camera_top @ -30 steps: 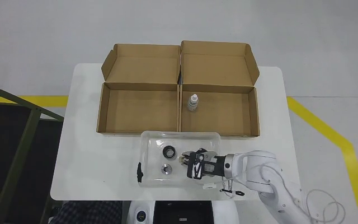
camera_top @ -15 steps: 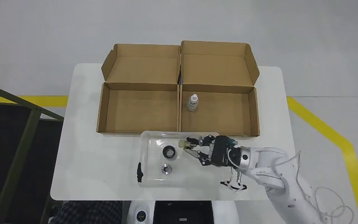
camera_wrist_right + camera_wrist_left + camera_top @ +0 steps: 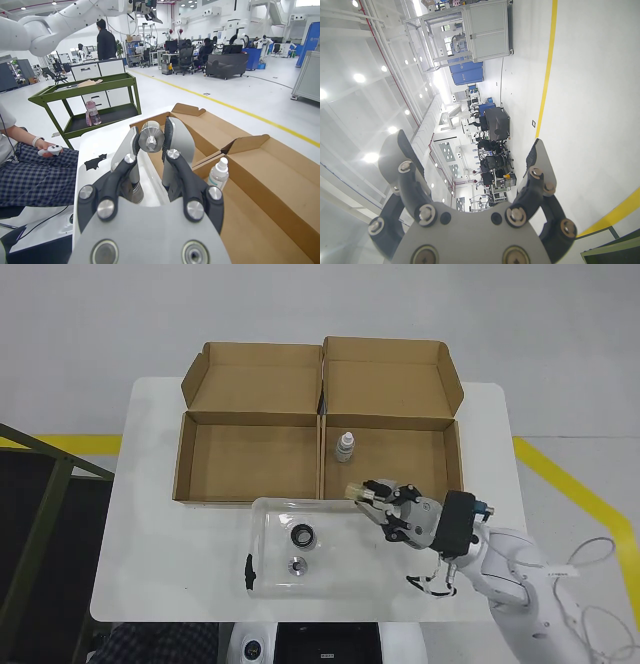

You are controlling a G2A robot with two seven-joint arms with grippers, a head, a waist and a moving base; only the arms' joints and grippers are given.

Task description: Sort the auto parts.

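From above I get flat, even overhead light. The white tabletop reads bright, and the brown cardboard boxes at its 12 o'clock side carry only soft shade inside their walls. On my left wrist camera the round ceiling lamps flare and wash out the ceiling, and the yellow floor line bows with lens distortion. The shiny metal cylinder catches a pale highlight.

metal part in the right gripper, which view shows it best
Right wrist view: the metal part is close up, clamped in the right gripper, round face clear. Top view shows a small pale tip. Left wrist view faces the hall.
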